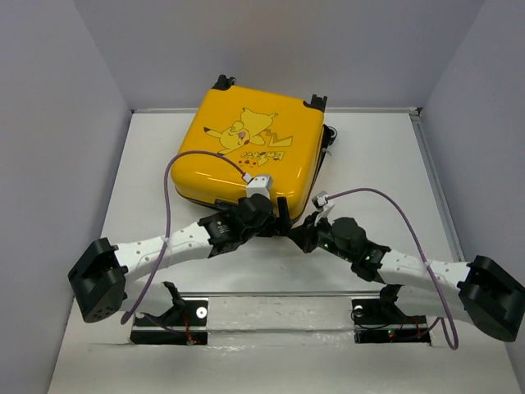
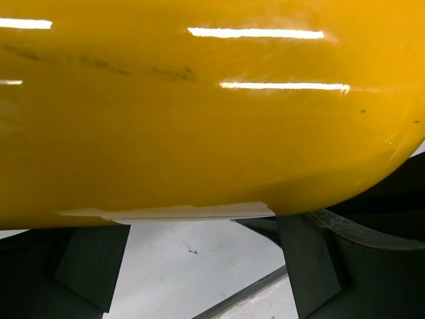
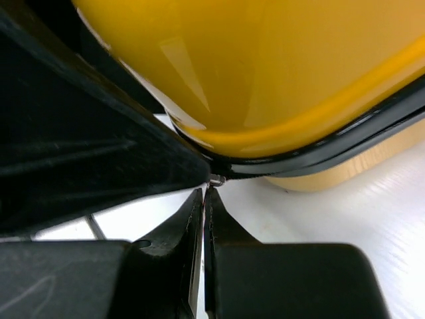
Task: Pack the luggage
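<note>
The luggage [image 1: 254, 148] is a glossy yellow hard-shell suitcase lying flat and closed, cartoon lid up, on the white table. My left gripper [image 1: 275, 212] is open at its near edge. In the left wrist view the yellow shell [image 2: 199, 133] fills the frame above the spread fingers [image 2: 309, 266] of the gripper [image 2: 199, 266], with bare table between them. My right gripper [image 1: 305, 231] sits just right of it at the near right corner. Its jaws [image 3: 207, 191] are pressed together on a thin zipper pull whose small metal ring [image 3: 217, 179] shows at the black zipper seam [image 3: 312, 156].
Grey walls close in the table [image 1: 385, 164] on the left, back and right. Black wheels [image 1: 316, 101] stick out at the luggage's far edge. Purple cables [image 1: 172, 189] loop above both arms. The left gripper's black body [image 3: 80, 146] fills the left of the right wrist view.
</note>
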You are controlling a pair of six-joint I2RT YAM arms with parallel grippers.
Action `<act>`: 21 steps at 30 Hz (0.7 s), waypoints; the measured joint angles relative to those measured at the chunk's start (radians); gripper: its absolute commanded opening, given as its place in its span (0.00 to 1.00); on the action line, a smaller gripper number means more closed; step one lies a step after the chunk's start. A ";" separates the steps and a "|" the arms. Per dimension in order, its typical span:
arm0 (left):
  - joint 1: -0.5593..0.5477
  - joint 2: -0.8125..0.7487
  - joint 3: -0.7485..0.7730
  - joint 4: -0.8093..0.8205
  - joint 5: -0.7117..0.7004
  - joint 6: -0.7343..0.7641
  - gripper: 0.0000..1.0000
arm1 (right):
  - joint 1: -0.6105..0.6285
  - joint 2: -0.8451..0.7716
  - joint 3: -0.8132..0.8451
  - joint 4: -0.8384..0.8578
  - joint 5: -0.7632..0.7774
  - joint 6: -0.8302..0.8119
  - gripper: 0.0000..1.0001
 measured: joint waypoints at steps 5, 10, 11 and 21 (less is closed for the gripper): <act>0.010 0.024 0.035 -0.035 0.004 0.012 0.95 | 0.082 0.151 0.013 0.158 0.164 0.148 0.07; 0.037 -0.003 0.039 -0.059 0.029 0.027 0.97 | 0.132 0.356 0.010 0.434 0.289 0.335 0.07; 0.039 -0.017 0.043 -0.065 0.040 0.029 0.98 | 0.140 0.394 0.010 0.486 0.308 0.365 0.07; 0.196 -0.151 0.476 -0.130 0.232 0.193 0.99 | 0.164 0.415 -0.053 0.620 0.358 0.477 0.07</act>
